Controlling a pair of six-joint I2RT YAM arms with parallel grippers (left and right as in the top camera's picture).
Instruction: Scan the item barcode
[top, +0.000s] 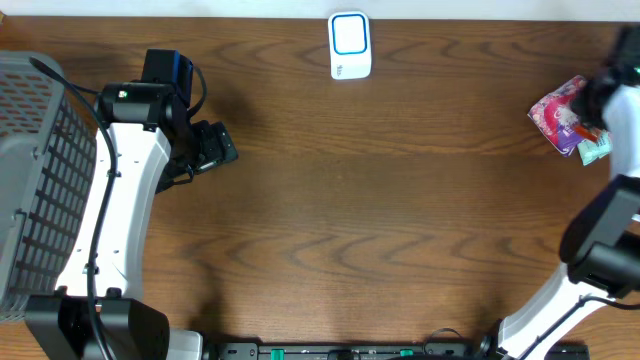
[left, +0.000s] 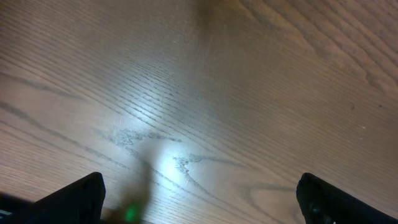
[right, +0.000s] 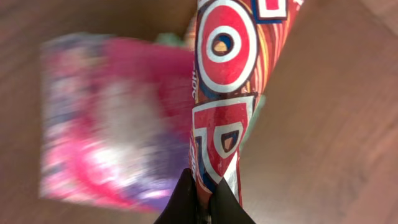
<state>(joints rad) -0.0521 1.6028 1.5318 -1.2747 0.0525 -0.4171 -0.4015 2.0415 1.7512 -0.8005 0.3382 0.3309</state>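
**Item:** red wrapper (right: 217, 93), big white-and-blue "O" and "P" legible, other lettering cut off. It sits at the far right edge of the table (top: 400, 200), over a blurred pink packet (right: 106, 118).
**Right gripper** (right: 202, 202): fingers together, pinching the wrapper's end.
**Left gripper** (left: 199, 199): fingers wide apart, holding nothing, above bare wood at left.
**White scanner** (top: 350, 45): far centre, its print unreadable.

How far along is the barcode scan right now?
Done: the grasp, right tool shut on the red wrapper. In hand: holding it over the pink packet. To do: letting it go on the table at right, by the other packets. The left tool hangs open, empty.
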